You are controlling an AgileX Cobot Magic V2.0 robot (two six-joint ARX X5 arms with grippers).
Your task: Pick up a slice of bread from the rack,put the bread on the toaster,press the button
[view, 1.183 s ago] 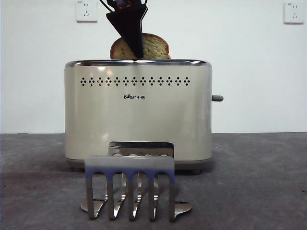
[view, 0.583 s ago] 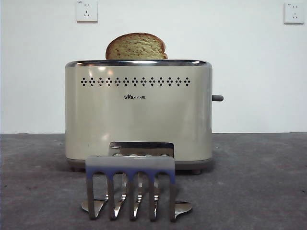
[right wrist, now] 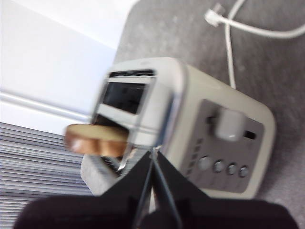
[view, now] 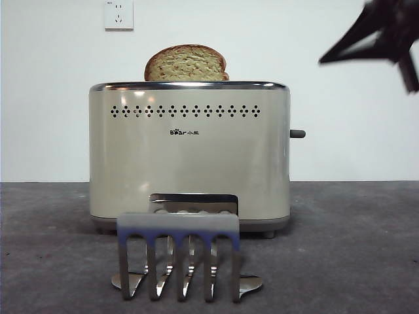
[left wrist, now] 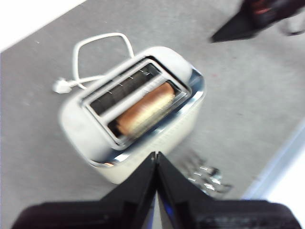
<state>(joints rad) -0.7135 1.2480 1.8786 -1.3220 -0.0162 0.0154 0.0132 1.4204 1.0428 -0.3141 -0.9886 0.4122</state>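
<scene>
- In the toaster's (view: 189, 152) near slot sits the slice of bread (view: 187, 63), domed top poking above the chrome rim, left of the toaster's middle.
- Nothing is touching the slice.
- High at the right in the front view, the right gripper (view: 386, 33) hangs in the air, up and to the right of the toaster; its own camera shows the jaws pressed together, holding nothing.
- The button (view: 297, 133) juts from the toaster's right end, below and left of that gripper, well apart from it.
- The left gripper (left wrist: 156, 160) hovers high above the toaster, jaws closed tip to tip, empty.
- On the table near the camera stands the rack (view: 178, 254), in front of the toaster.
</scene>
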